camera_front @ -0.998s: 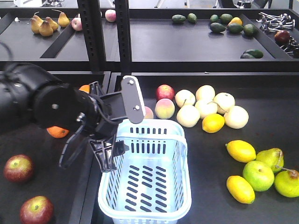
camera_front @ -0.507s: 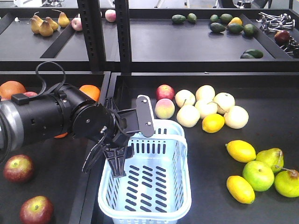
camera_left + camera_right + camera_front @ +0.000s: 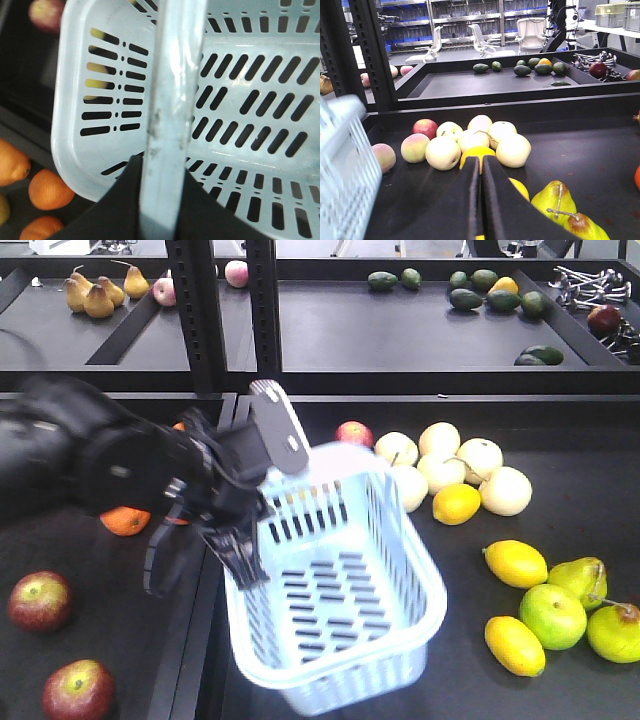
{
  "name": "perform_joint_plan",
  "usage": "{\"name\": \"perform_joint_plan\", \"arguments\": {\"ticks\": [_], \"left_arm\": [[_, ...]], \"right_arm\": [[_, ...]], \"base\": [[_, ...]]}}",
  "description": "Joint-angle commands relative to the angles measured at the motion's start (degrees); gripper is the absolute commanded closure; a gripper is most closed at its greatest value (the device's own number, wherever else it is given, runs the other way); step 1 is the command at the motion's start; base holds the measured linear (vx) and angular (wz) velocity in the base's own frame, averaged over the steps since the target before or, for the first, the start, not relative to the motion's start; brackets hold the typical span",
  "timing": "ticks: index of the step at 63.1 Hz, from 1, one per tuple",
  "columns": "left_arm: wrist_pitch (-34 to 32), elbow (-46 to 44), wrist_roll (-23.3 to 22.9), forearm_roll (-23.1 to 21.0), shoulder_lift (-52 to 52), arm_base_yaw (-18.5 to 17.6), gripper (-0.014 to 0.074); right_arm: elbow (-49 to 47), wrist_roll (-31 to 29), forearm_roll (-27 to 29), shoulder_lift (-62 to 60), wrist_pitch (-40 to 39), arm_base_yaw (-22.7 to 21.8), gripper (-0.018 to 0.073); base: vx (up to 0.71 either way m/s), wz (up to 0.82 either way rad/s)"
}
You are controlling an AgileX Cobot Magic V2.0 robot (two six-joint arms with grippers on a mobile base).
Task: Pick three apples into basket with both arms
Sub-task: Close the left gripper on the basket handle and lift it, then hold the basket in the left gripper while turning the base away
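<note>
The pale blue basket (image 3: 352, 665) hangs tilted above the table, its far end raised. My left gripper (image 3: 243, 552) is at its far-left side, shut on the basket's handle (image 3: 167, 90). In the left wrist view the black fingers (image 3: 127, 192) pinch that handle from both sides, and the basket's slotted wall (image 3: 75, 100) fills the frame. Two dark red apples (image 3: 38, 600) (image 3: 78, 690) lie at the front left, apart from the basket. My right gripper (image 3: 481, 159) is shut on nothing, low over the table and pointing at a lemon (image 3: 472, 152). The basket's edge (image 3: 345, 150) shows at its left.
Oranges (image 3: 125, 522) lie behind the left arm. Pale pears, peaches and a lemon (image 3: 456, 504) cluster behind the basket. Lemons and green pears (image 3: 552, 615) sit at the right. A black post (image 3: 200, 310) stands at the back, with trays of pears and avocados (image 3: 482, 290) behind.
The basket has come up off the table and tipped, swinging right. My left arm has risen and pulled back to the left with the handle in its jaws.
</note>
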Motion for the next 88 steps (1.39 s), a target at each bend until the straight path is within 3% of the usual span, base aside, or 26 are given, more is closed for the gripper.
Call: {"name": "perform_joint_plan", "arguments": {"ticks": [1, 7, 16, 41, 56, 88], "left_arm": [[0.4, -1.9, -7.8, -0.4, -7.8, -0.3, 0.0604], [6.6, -1.9, -16.7, -0.4, -12.2, -0.3, 0.0604], [14.6, -1.0, -25.7, -0.4, -19.0, -0.4, 0.0604], [10.9, 17.4, -46.0, -0.8, -40.8, -0.6, 0.0604], [7.7, 23.7, -49.7, -0.8, -49.6, -0.6, 0.0604], [7.9, 23.7, -49.7, -0.8, -51.7, -0.6, 0.0604]], "right_arm": [[0.8, -0.2, -0.7, -0.8, -4.4, -0.4, 0.0564], [0.8, -0.2, -0.7, -0.8, -4.4, -0.4, 0.0564], [0.8, -0.2, -0.7, -0.8, -4.4, -0.4, 0.0564], [0.8, -0.2, -0.7, -0.8, -4.4, -0.4, 0.0564], [0.8, -0.2, -0.7, -0.8, -4.4, -0.4, 0.0564], [0.8, -0.2, -0.7, -0.8, -4.4, -0.4, 0.0564]], "base": [[0.00, 0.00], [0.00, 0.00], [0.00, 0.00], [0.00, 0.00], [0.00, 0.00], [0.00, 0.00]]}}
